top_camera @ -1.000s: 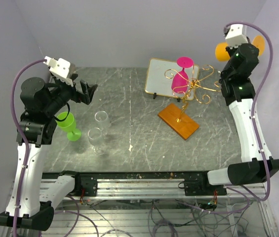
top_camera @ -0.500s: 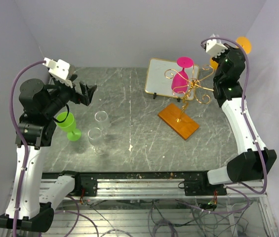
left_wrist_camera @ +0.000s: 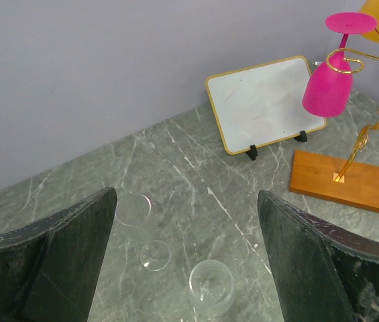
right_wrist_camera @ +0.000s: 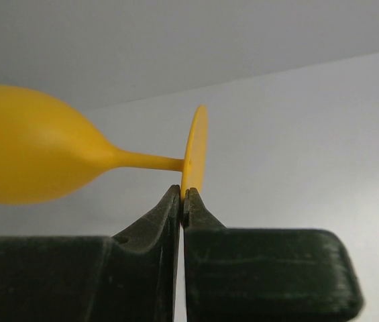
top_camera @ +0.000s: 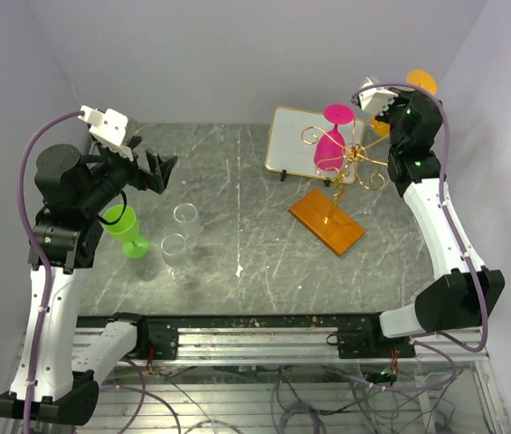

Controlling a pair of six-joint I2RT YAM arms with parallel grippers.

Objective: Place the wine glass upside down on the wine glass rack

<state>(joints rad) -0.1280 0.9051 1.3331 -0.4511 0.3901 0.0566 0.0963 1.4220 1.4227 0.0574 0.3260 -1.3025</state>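
Note:
My right gripper (top_camera: 414, 98) is shut on the foot rim of an orange wine glass (top_camera: 421, 81), held in the air at the far right, just right of the gold wire rack (top_camera: 353, 161). In the right wrist view my gripper (right_wrist_camera: 183, 194) pinches the foot's edge, and the orange glass (right_wrist_camera: 28, 161) lies sideways with its bowl to the left. The rack stands on an orange-brown wooden base (top_camera: 327, 221). A pink glass (top_camera: 330, 145) hangs upside down on it. My left gripper (top_camera: 160, 167) is open and empty above the table's left side.
A gold-framed panel (top_camera: 293, 140) stands behind the rack. Two clear glasses (top_camera: 185, 220) (top_camera: 175, 255) and a green glass (top_camera: 127, 228) stand at the left. The left wrist view shows the clear glasses (left_wrist_camera: 210, 287) below my open left gripper (left_wrist_camera: 186, 201), plus the rack base (left_wrist_camera: 340, 181).
My right arm has swung left toward the rack, carrying the orange glass with it. My left arm has stayed still.

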